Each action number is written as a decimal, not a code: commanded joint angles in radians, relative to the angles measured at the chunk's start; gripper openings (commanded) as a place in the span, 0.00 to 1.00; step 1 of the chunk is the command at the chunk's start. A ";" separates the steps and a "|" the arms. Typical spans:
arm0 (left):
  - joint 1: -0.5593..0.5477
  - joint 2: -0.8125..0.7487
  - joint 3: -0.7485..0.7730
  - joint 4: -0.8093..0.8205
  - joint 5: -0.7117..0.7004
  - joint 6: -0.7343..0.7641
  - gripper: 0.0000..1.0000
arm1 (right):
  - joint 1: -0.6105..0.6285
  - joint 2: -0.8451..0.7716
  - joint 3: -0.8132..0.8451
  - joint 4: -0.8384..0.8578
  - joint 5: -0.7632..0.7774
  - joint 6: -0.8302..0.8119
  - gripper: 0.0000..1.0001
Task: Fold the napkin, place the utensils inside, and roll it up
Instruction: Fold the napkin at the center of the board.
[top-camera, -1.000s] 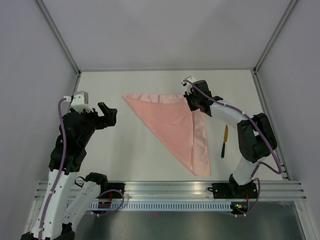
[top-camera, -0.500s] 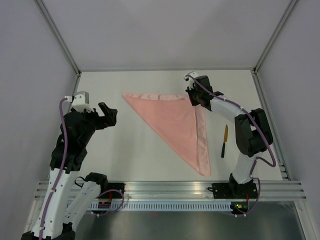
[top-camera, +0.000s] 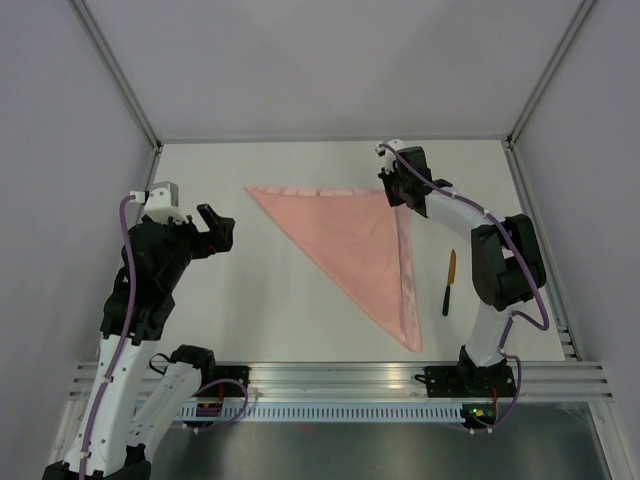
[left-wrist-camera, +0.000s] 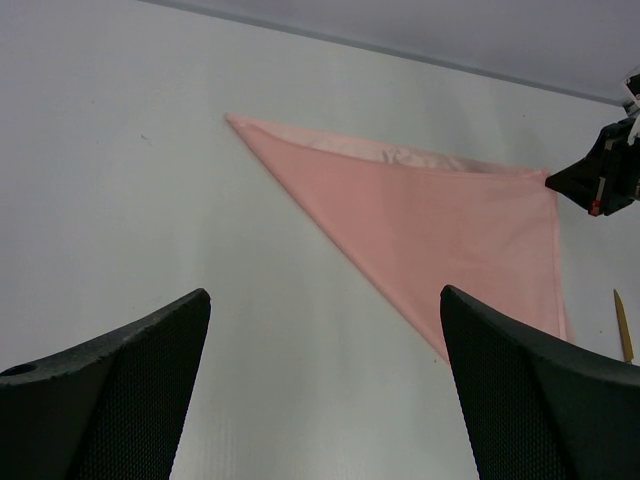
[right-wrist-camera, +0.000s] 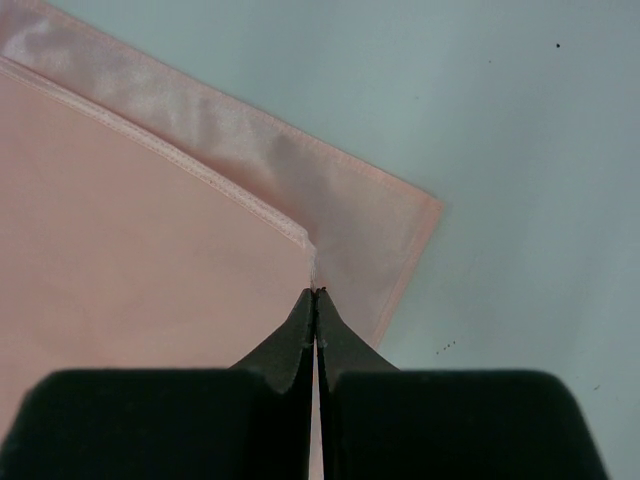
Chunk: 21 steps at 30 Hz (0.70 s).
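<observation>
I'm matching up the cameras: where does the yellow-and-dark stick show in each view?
Top: stick lies right of the napkin.
Left wrist: its yellow end shows at the right edge.
Right wrist: not in it.
Shared landmark: the napkin corner at the right claw.
</observation>
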 joint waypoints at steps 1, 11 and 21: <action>0.007 0.004 -0.001 0.030 0.026 -0.017 1.00 | -0.013 0.017 0.052 0.030 0.017 0.001 0.00; 0.013 0.005 -0.001 0.030 0.031 -0.018 1.00 | -0.039 0.030 0.067 0.033 0.012 0.011 0.01; 0.016 0.007 -0.002 0.031 0.033 -0.018 1.00 | -0.061 0.030 0.065 0.038 0.011 0.013 0.00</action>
